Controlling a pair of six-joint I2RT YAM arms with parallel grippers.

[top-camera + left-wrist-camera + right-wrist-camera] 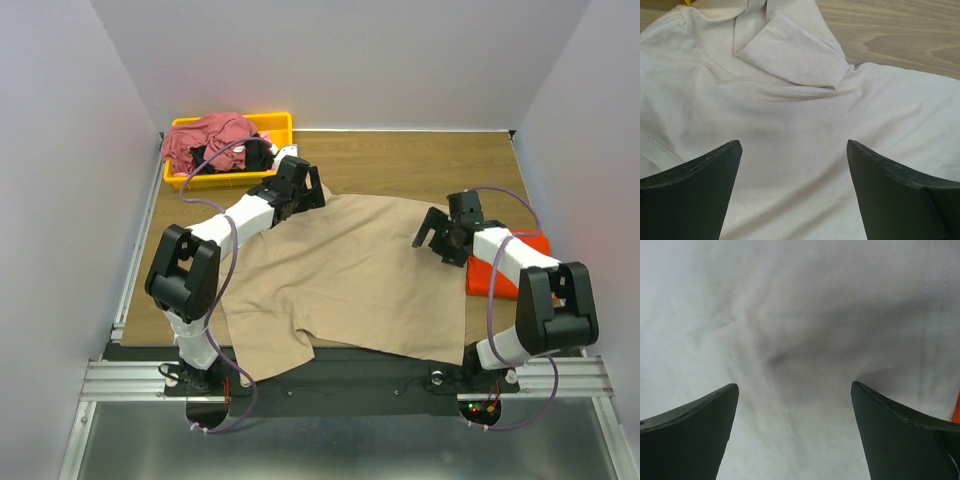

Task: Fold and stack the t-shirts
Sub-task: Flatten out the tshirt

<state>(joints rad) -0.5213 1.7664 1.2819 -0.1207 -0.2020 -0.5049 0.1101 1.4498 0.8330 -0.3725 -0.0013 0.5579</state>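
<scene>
A tan t-shirt lies spread over the middle of the table, its near edge hanging over the front. My left gripper is open just above the shirt's far left corner, where the collar and a folded sleeve show. My right gripper is open over the shirt's right edge; its view shows only tan cloth between the fingers. A folded orange-red t-shirt lies at the right, partly under my right arm. Dusty rose and black t-shirts lie in the bin.
A yellow plastic bin stands at the far left corner of the wooden table. White walls close the table in on three sides.
</scene>
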